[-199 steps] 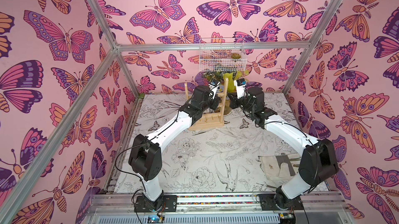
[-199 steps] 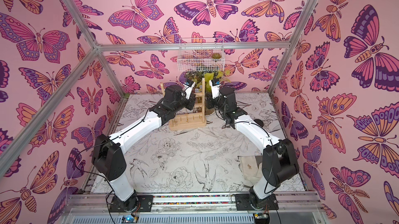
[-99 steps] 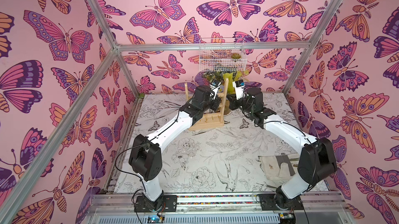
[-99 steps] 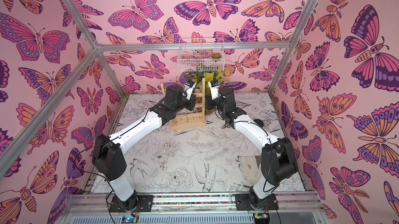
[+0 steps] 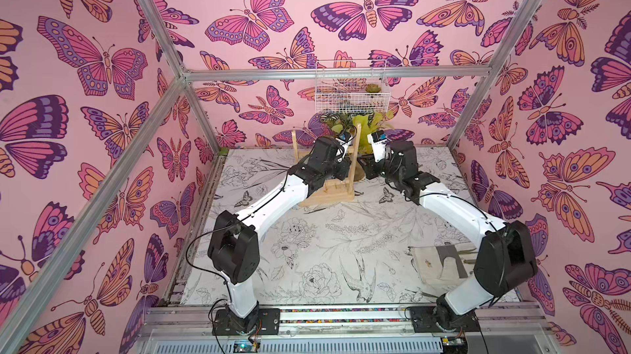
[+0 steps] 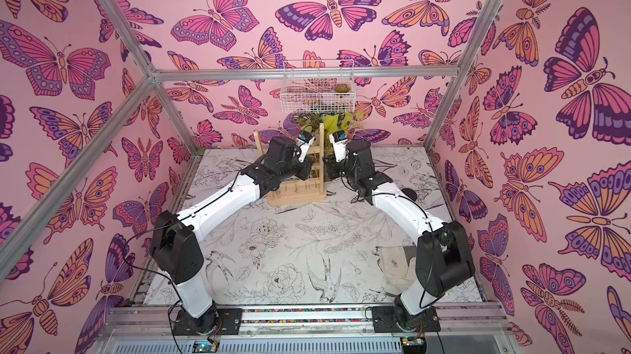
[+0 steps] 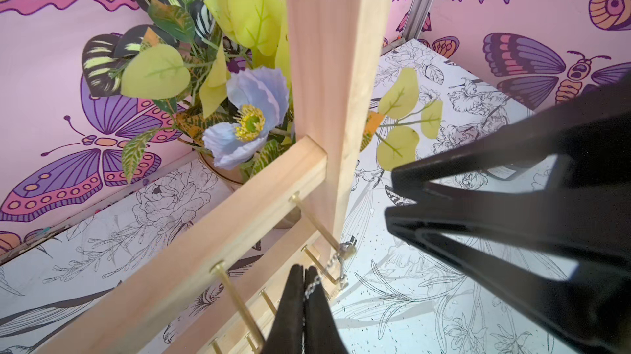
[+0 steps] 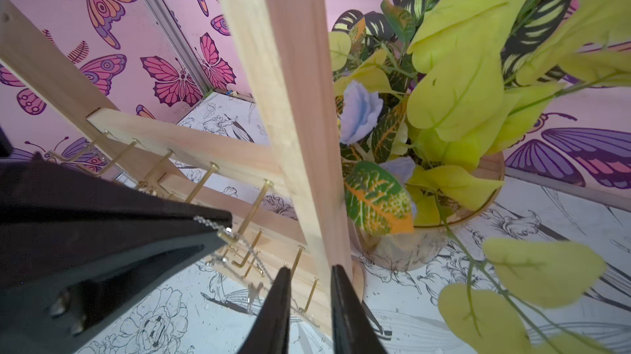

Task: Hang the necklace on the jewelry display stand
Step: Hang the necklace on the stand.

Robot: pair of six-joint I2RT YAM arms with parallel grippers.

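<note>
Parting narrowly since a second ago, the right gripper [image 8: 310,268] seemingly frees the necklace [image 7: 322,268], which the left gripper [image 7: 304,268] pinches.

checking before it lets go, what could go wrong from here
1. The left tool is shut on the fine silver chain necklace, which seems to sit only near the end of a gold hook on the light wooden ladder rack; pulling back may drag it off.
2. The open right tool is close to the chain and could snag it.

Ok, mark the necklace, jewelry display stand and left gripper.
necklace [image 7: 328,264]: left wrist view, chain near hook.
jewelry display stand [image 7: 336,62]: left wrist view, upright post.
left gripper [image 7: 304,268]: left wrist view, between shut fingertips.
</note>
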